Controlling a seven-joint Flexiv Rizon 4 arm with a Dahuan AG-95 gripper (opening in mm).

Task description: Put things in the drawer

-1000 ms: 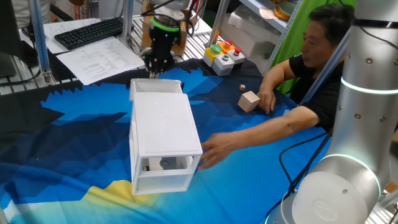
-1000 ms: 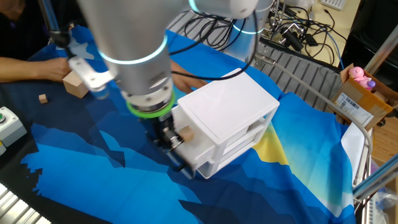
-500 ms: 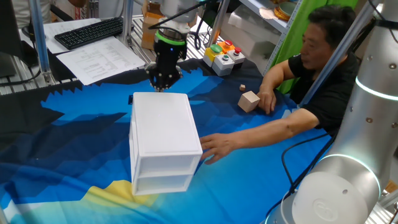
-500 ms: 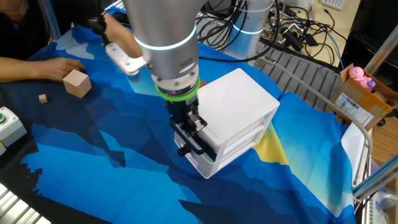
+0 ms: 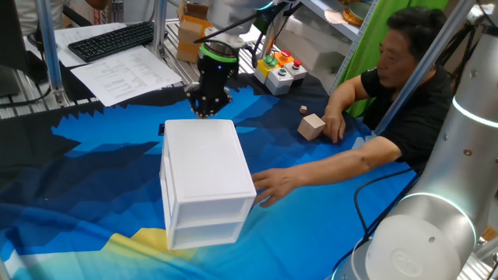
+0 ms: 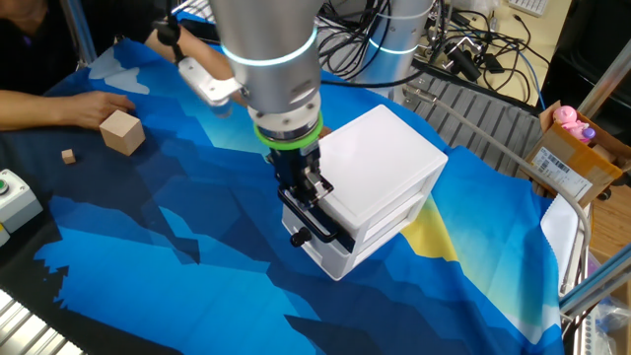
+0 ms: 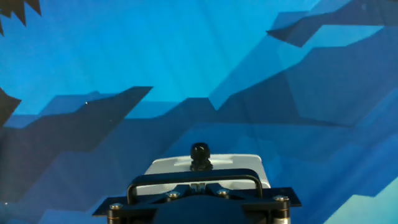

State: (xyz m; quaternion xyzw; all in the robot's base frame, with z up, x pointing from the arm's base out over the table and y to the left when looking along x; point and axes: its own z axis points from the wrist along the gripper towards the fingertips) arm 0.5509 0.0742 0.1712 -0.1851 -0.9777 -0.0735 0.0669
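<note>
While the gripper (image 6: 314, 207) is pressed against the front of the white cabinet (image 6: 385, 168), its fingers are closed together. In the hand view only a black knob (image 7: 199, 153) and a curved black bar (image 7: 194, 181) are seen, set against a white face.

The drawer (image 6: 340, 229) is judged shut or very nearly shut: in the other fixed view its front lies level with the cabinet face. No cube is seen in or on the cabinet. 1 small wooden cube (image 5: 303, 110) lies on the blue cloth (image 5: 93, 171), well apart from the cabinet and near the larger wooden block (image 5: 312, 126). A person's hand (image 5: 274, 185) rests just beside the cabinet's far end.

Risks, as judged:
- If the push goes on, the light cabinet could slide on the cloth, or the cloth could bunch under it; only the person's hand seems to brace it.
- With the drawer shut, the remaining cube would have no way in.

View differences:
- The braced hand and the person's face are shown clearly only in 1 fixed view.
- The drawer fronts are shown only in the other fixed view, where the cube (image 6: 68, 156) and block (image 6: 122, 132) also appear.
</note>
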